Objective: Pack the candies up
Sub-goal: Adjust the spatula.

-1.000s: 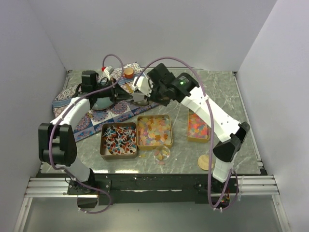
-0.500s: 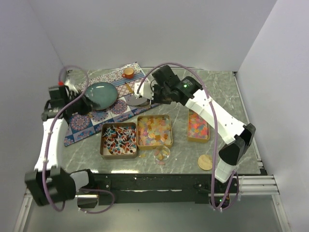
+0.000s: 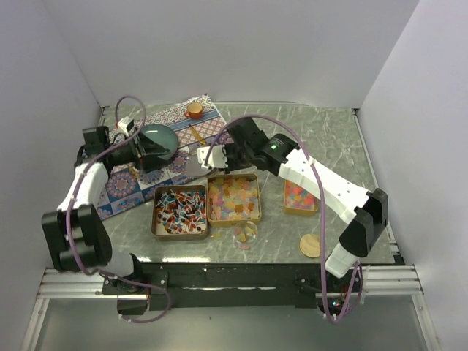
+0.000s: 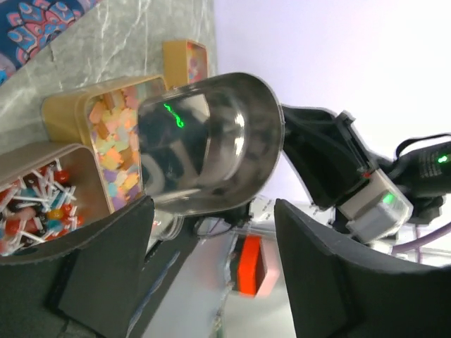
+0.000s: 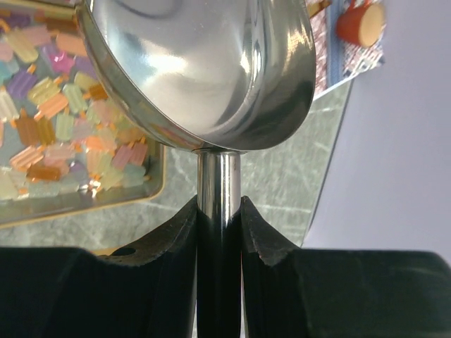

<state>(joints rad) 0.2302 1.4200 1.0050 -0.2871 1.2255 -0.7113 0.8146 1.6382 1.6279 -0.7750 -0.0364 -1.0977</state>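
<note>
Three gold tins [image 3: 154, 216] down front: finds candies [image 3: 232, 199] loose inside, notes right gripper [image 5: 218, 211] clenched on scoop [image 5: 204, 70] handle, bowl poised by middle tin [image 3: 259, 197] apparently for dipping, left gripper [image 4: 211, 236] released, empty.

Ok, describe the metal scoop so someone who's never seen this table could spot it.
On the grey marble table, three gold tins sit near the front. Above the far edge of the middle tin, the right gripper holds the scoop by its handle. It is the only shiny silver thing there.
</note>
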